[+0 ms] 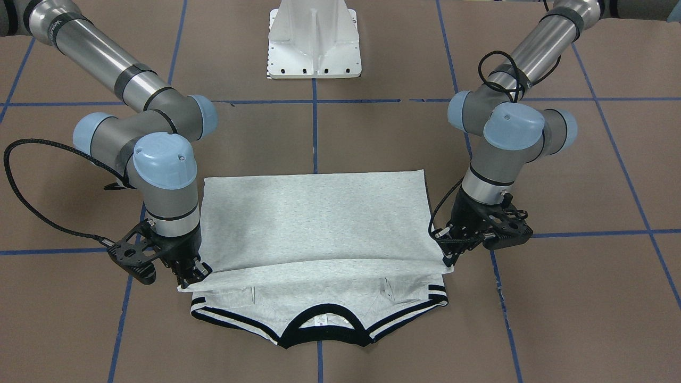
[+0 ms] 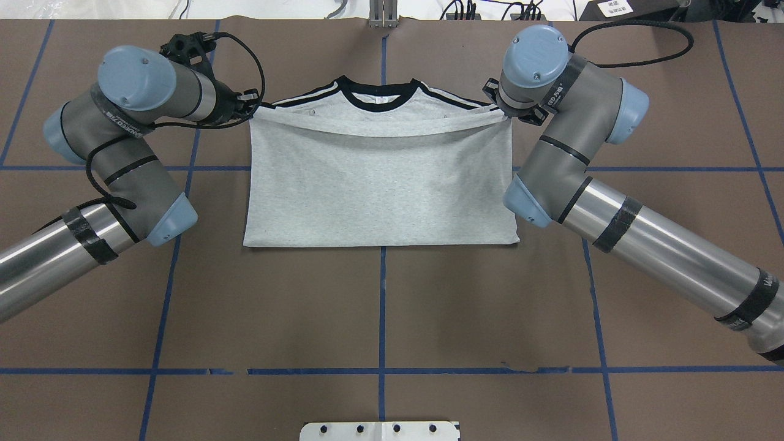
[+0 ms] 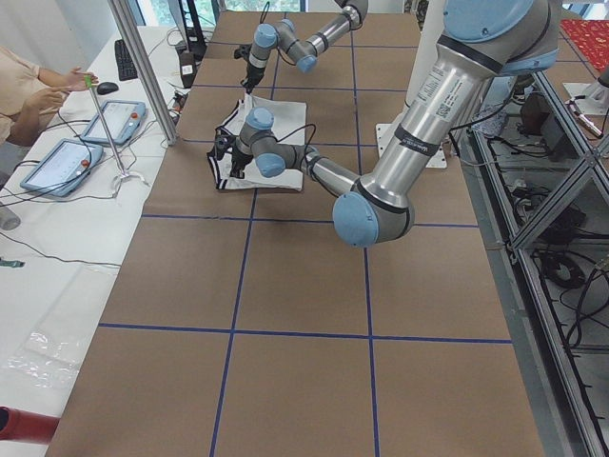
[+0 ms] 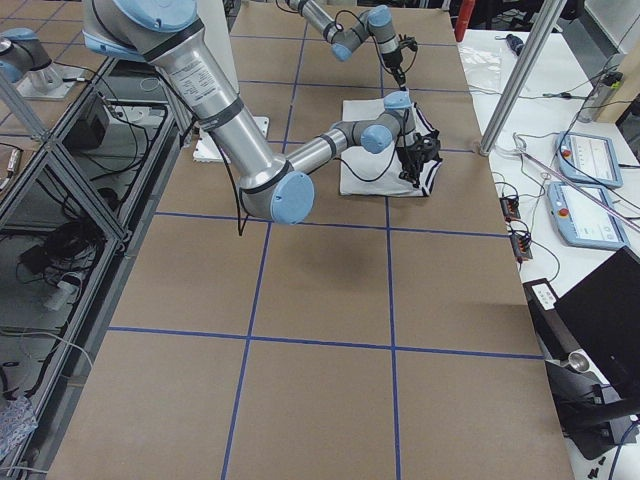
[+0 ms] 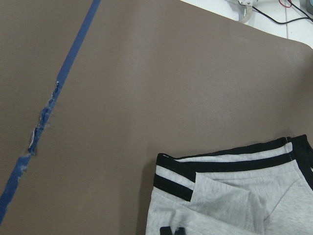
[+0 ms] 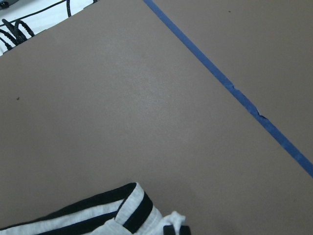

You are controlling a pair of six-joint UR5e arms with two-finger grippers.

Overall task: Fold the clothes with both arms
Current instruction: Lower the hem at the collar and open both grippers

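Where the T-shirt (image 2: 380, 184) lies: flat on the table (image 2: 380, 306), centred across its width and nearer the far edge than the robot's edge, with the black collar (image 2: 378, 98) toward the far edge.
Fold: the lower half is doubled over the chest. Its hem (image 2: 380, 133) runs crosswise, parallel to the far edge, just short of the collar.
Key relation: each gripper has one hem corner on its own side, neither nearer than the other. The collar lies beyond them.
Left gripper (image 1: 447, 256): pinched closed on the hem's left corner.
Right gripper (image 1: 196, 274): likewise clamped on the right corner.
Arms: left arm (image 2: 122, 171) and right arm (image 2: 569, 153) reach forward outside the shirt's side edges, wrists turned inward, fingers low.
Likely next: lower the hem evenly, then let go.
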